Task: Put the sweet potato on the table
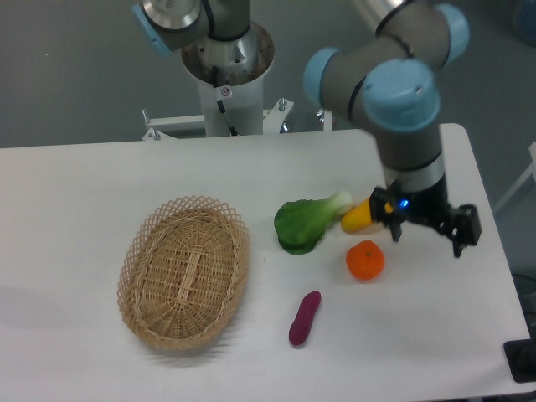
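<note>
The sweet potato [304, 318] is a slim dark purple-magenta piece lying on the white table [84, 184], front of centre, just right of the basket. Nothing touches it. My gripper [429, 231] hangs over the right part of the table, up and to the right of the sweet potato and well apart from it. Its two black fingers [466, 230] stand spread and nothing shows between them.
An oval wicker basket [185, 272] sits at the left. A green leafy vegetable [303, 223], a yellow elongated vegetable [359, 218] and a round orange [366, 260] lie between the sweet potato and the gripper. The robot base [228, 71] stands at the back.
</note>
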`<state>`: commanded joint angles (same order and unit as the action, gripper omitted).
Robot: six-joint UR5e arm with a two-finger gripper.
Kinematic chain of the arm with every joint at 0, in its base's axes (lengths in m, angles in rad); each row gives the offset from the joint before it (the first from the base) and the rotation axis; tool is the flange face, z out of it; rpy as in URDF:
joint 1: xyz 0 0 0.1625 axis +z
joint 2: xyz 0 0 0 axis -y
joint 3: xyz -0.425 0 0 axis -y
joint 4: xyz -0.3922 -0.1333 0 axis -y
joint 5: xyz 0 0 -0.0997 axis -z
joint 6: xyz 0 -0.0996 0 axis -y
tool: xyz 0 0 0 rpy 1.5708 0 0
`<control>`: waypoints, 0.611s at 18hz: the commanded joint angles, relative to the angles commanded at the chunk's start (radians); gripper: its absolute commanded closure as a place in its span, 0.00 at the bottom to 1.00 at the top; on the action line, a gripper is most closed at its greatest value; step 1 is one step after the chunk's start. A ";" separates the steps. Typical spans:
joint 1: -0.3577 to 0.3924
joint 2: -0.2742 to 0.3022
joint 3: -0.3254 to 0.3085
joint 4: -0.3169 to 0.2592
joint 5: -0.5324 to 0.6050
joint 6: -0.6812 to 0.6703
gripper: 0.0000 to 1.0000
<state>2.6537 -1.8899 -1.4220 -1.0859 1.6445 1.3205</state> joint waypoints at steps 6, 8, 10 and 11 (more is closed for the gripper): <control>0.018 0.017 -0.020 0.001 -0.032 0.020 0.00; 0.018 0.017 -0.020 0.003 -0.040 0.020 0.00; 0.018 0.017 -0.020 0.004 -0.041 0.019 0.00; 0.018 0.017 -0.020 0.004 -0.043 0.019 0.00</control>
<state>2.6722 -1.8730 -1.4419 -1.0815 1.6015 1.3392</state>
